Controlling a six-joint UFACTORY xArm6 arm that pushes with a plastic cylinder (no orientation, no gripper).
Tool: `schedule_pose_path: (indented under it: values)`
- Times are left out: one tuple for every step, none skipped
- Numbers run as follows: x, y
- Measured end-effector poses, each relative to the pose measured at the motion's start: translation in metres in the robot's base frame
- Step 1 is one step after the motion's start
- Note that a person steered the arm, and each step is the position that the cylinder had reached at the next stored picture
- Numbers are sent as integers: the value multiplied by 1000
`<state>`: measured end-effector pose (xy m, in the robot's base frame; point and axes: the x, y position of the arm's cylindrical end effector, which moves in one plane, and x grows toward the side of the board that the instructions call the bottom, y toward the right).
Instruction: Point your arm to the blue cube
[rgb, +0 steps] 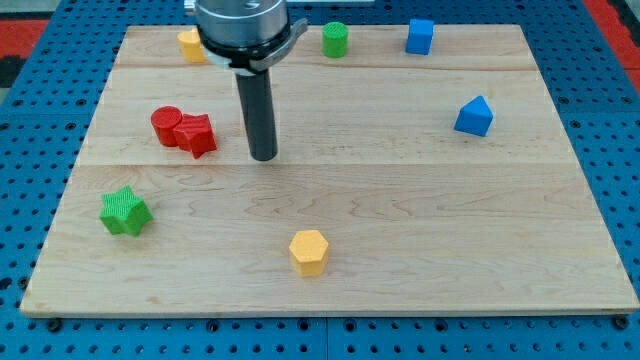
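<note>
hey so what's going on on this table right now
A robot arm with a dark rod is working over a wooden board scattered with small coloured blocks. My tip rests on the board's left half, just right of a red cylinder and red star, touching neither. The job is to point at the blue cube, which sits far off at the view's top right, so that is not yet done. Another blue block lies below the cube.

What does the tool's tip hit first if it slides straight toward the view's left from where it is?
Probably the red star block: it sits just left of my tip, slightly nearer the view's top, with the red cylinder touching it behind. Depth is uncertain, so the tip might only clip its lower edge.
</note>
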<state>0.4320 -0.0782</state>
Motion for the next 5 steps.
schedule_pose_path:
  values:
    - [-2,-23]
    - [-10,-34]
    - [-25,-6]
    - [-72,90]
    - [-81,142]
